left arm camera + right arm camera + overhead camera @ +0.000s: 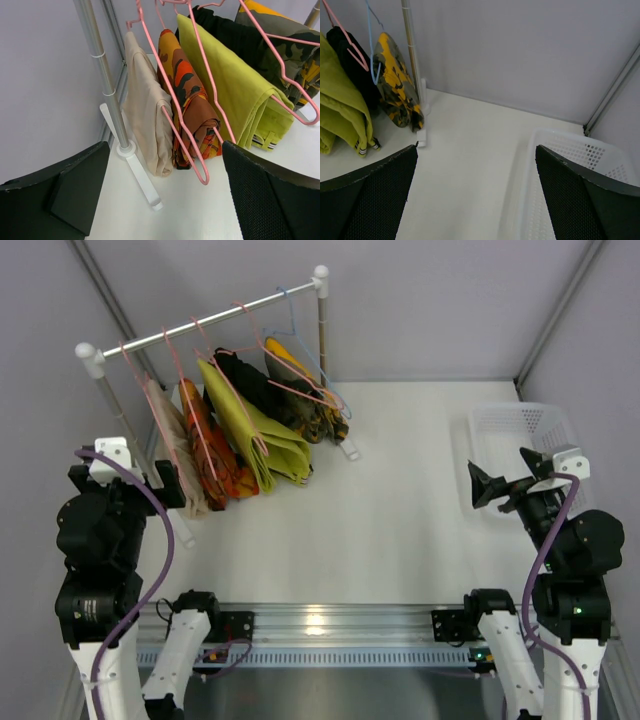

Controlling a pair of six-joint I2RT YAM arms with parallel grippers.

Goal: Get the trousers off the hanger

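Observation:
Two pairs of trousers hang folded over pink hangers (204, 179) at the left end of a white rail (205, 325). The plain beige pair (172, 445) (145, 110) is nearest the left post; the orange-red pair with dark patches (215, 450) (187, 95) hangs beside it. My left gripper (165, 485) (165, 195) is open just in front of these two, touching neither. My right gripper (490, 485) (475, 185) is open and empty at the far right, over the table beside the basket.
Yellow-green (260, 435), black (245, 375) and yellow camouflage (310, 400) garments hang further right on the rail. The rack's left post (102, 75) and white foot (142, 180) stand close to my left fingers. A white mesh basket (525, 425) (580, 165) sits at the right.

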